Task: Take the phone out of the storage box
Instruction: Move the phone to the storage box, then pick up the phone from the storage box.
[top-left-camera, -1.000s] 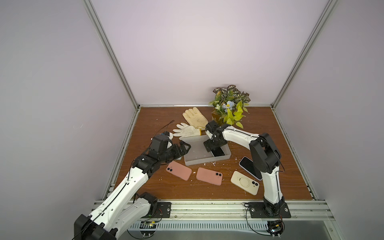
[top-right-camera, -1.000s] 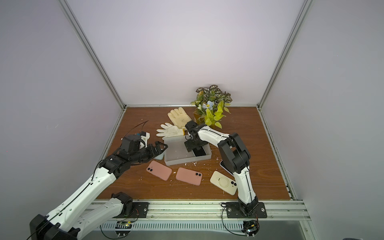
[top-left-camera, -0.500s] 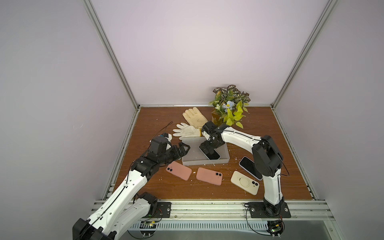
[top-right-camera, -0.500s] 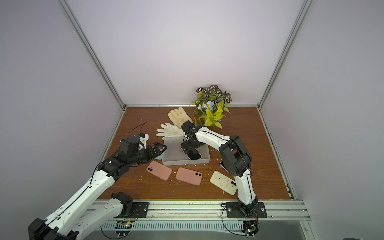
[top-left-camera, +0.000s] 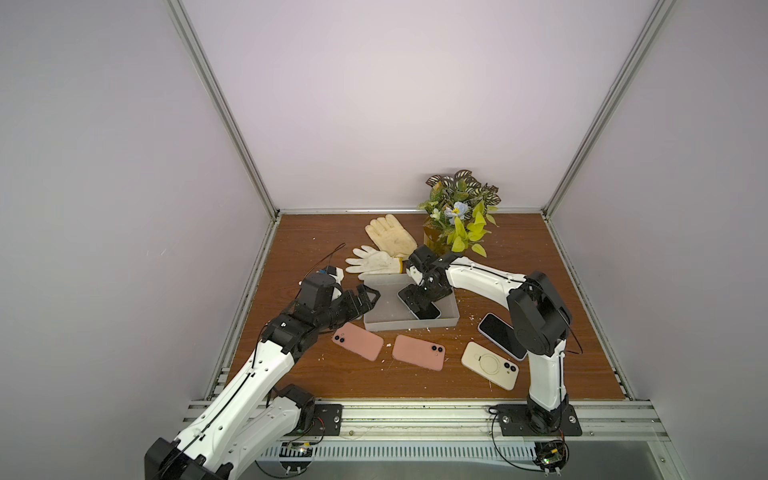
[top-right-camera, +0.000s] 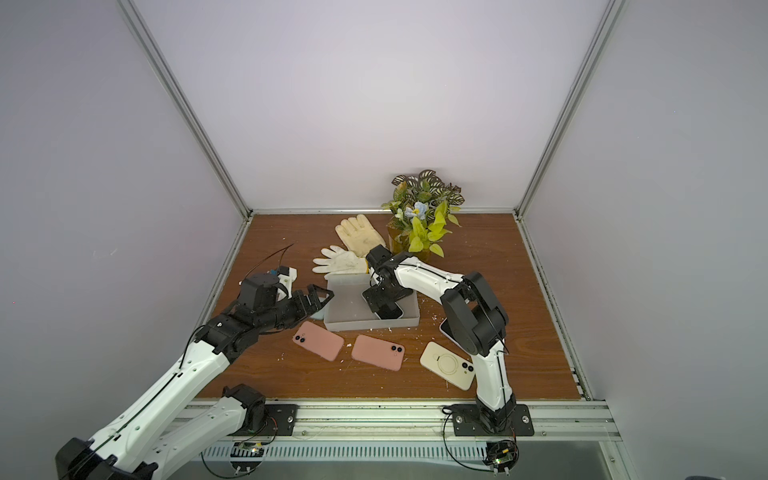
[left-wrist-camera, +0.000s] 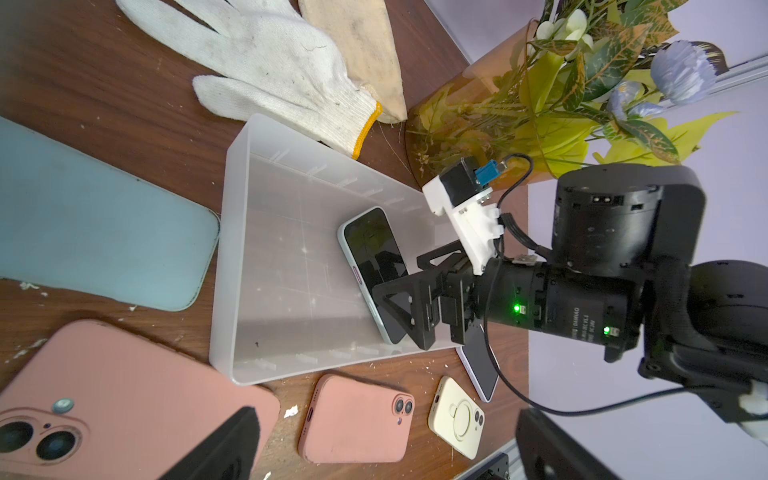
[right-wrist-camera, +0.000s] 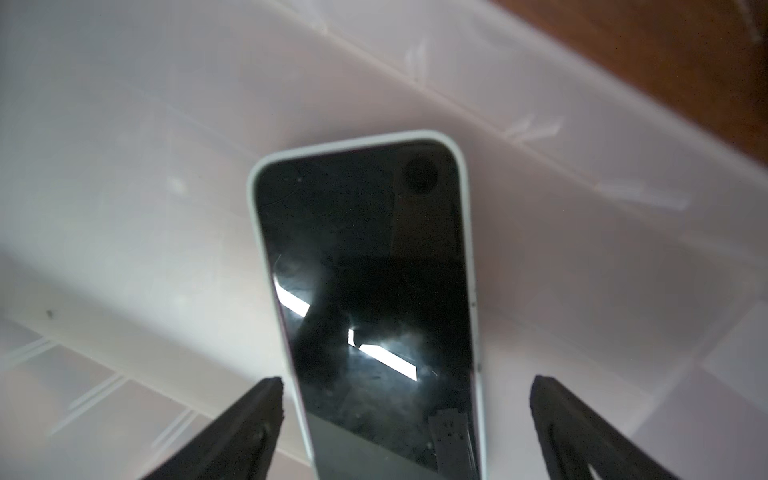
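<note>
Since a second ago my right claw (right-wrist-camera: 407, 381) has moved only a little; it is still over the phone (right-wrist-camera: 365, 257), fingers spread either side, not touching it. That phone lies screen-up in the right half of the box (top-left-camera: 384, 316). My left claw (top-left-camera: 370, 296) hangs spread beside the box's left end.

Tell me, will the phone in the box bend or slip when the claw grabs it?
Probably stiff: the phone is a flat, straight-edged slab. Its glossy screen mirrors lights, so it is likely slippery there; the pale case rim, which the open right claw straddles, may grip better. Pushed, it would likely slide on the smooth box floor, not roll.
</note>
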